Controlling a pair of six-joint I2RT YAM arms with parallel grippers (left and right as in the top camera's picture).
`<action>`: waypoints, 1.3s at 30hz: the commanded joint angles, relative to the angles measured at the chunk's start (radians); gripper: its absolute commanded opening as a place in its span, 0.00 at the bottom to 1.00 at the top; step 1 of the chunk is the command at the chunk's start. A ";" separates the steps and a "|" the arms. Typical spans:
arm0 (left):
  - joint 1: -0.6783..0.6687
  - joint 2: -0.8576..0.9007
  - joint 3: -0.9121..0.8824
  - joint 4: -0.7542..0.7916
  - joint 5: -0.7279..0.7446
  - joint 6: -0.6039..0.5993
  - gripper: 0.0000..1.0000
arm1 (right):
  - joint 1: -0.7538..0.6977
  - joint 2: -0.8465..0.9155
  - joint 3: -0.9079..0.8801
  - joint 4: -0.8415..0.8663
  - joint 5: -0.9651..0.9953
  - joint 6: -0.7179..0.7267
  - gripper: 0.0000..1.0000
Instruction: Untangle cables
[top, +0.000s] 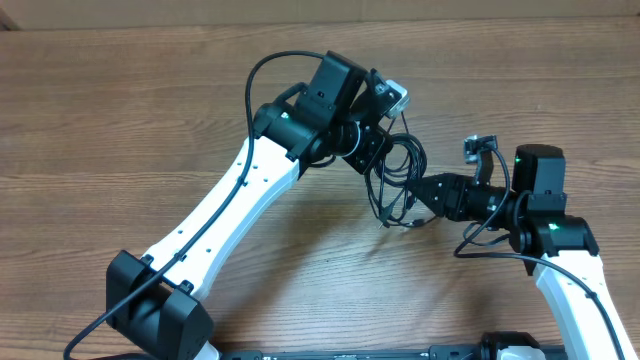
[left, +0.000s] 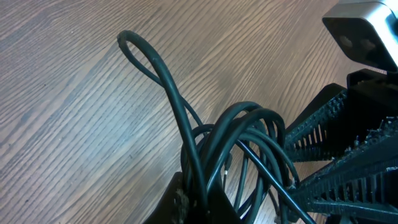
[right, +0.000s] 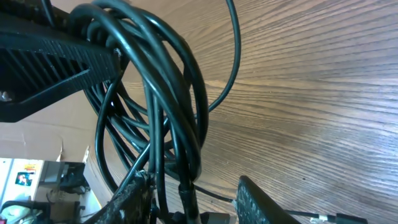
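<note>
Cables (top: 380, 195) in loops, long axis near-far

overhead: bench (top: 120, 110) evenly lit from above, moderately bright, soft shadow cast beside left arm (top: 220, 210) | left wrist: pale sheen seen on wood at left, near cables (left: 194, 163) slightly softened | right wrist: glare streaks seen on cables, bottom edge blurred, lower-left background dim

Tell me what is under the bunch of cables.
Through the loops of the cables, only the wooden table shows. What lies right below the thickest strands is covered, so I cannot tell.
</note>
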 joint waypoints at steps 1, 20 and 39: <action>-0.008 -0.035 0.015 -0.005 -0.013 0.016 0.04 | 0.008 -0.009 0.012 0.011 0.001 -0.012 0.42; -0.077 -0.035 0.015 -0.008 -0.246 -0.048 0.04 | 0.064 -0.010 0.029 0.029 -0.008 -0.007 0.32; 0.011 -0.082 0.016 0.006 -0.374 -0.048 0.04 | 0.109 -0.010 0.029 -0.268 0.559 0.153 0.04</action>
